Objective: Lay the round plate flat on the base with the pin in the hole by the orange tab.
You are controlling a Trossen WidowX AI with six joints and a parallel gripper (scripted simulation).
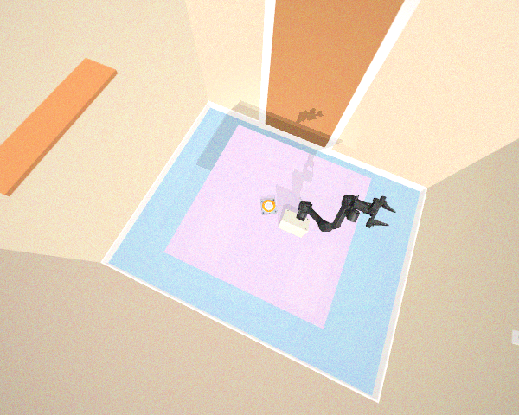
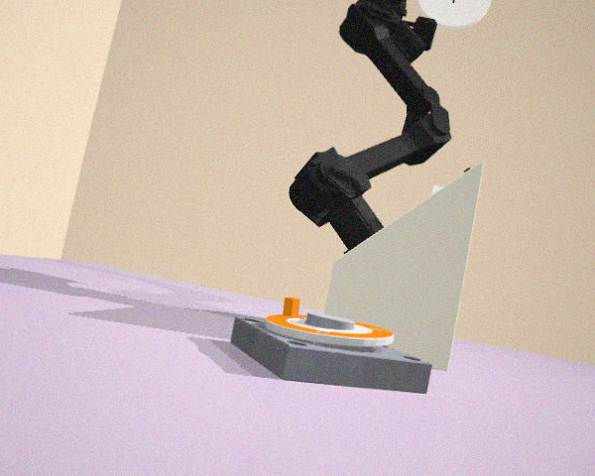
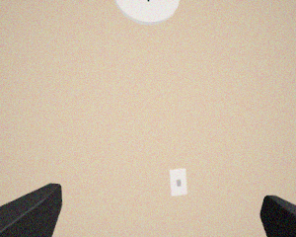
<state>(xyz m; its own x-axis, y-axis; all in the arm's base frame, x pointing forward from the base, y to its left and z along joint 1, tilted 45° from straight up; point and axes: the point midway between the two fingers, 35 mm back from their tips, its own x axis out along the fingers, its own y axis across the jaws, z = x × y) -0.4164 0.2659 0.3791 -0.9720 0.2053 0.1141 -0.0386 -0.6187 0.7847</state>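
The round plate (image 1: 263,207) (image 2: 377,333), white with an orange ring, sits around the grey post (image 2: 330,321) on the square grey base (image 2: 354,367). In the exterior view a shadowed gap shows under its near right rim, so it does not look flat. Its orange tab (image 2: 291,305) stands upright at the far left of the plate. The pin and the hole by the tab cannot be made out. My gripper (image 1: 391,218) (image 3: 164,201) is open and empty, high up and far from the plate, on the other side of the arm's mount. It touches nothing.
The pale, slope-topped block (image 1: 293,226) (image 2: 406,287) carrying the arm stands right beside the base. The arm (image 1: 326,226) (image 2: 385,148) reaches up and away from the plate. A wall with an outlet (image 3: 179,183) fills the wrist view.
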